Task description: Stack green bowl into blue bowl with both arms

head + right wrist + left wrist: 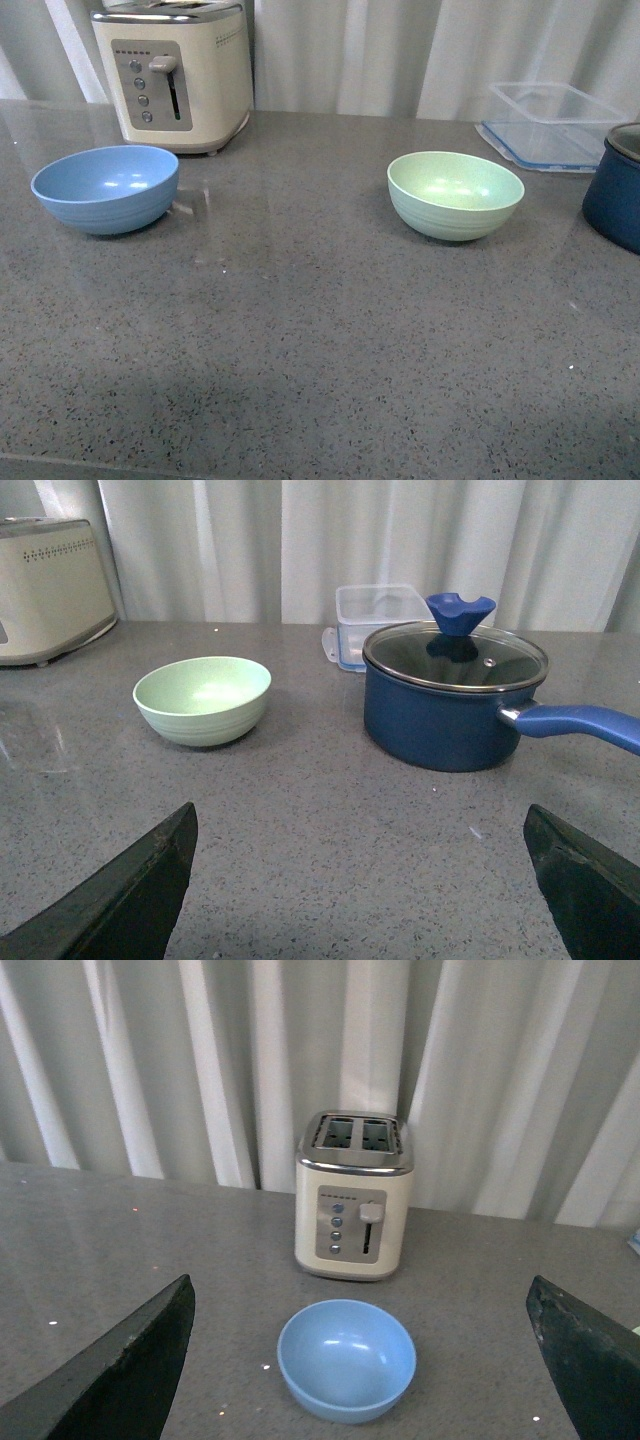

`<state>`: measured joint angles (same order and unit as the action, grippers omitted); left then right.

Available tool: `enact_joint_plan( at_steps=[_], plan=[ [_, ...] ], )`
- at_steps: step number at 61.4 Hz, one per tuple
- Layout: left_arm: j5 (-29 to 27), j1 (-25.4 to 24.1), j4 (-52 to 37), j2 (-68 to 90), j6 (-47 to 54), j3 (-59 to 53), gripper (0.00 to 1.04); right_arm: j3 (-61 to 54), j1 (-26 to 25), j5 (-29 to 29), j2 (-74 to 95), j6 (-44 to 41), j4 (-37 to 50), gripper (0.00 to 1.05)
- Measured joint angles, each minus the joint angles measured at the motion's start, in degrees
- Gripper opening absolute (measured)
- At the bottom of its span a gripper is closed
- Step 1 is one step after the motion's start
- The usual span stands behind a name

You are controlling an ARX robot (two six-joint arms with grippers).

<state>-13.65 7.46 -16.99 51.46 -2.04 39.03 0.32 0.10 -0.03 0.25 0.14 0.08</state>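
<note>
Left pincer (358, 1287): matte black, wedge-shaped fingers (120, 1380). Right pincer (360, 808): same matte black wedges.

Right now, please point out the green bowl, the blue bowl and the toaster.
green bowl (453, 188), front view, inner floor.
blue bowl (105, 180), front view, inner floor.
toaster (355, 1202), left wrist view, front face.
</note>
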Motion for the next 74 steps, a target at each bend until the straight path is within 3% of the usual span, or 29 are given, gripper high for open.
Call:
enact_joint_plan(
  at_steps=[27,49,74],
  plan=[
    [7.45,-9.2,21.29,26.73,-14.88,22.32,0.98,0.0,0.0,-0.02,0.0,-0.02,0.0,0.95],
    [8.96,-13.14,25.77,39.3,-19.32,28.5,0.98,0.0,0.0,-0.02,0.0,0.0,0.0,0.95],
    [10.21,-12.83,25.86,49.81,-22.08,32.41,0.98,0.0,0.0,-0.02,0.0,0.0,0.0,0.95]
  ],
)
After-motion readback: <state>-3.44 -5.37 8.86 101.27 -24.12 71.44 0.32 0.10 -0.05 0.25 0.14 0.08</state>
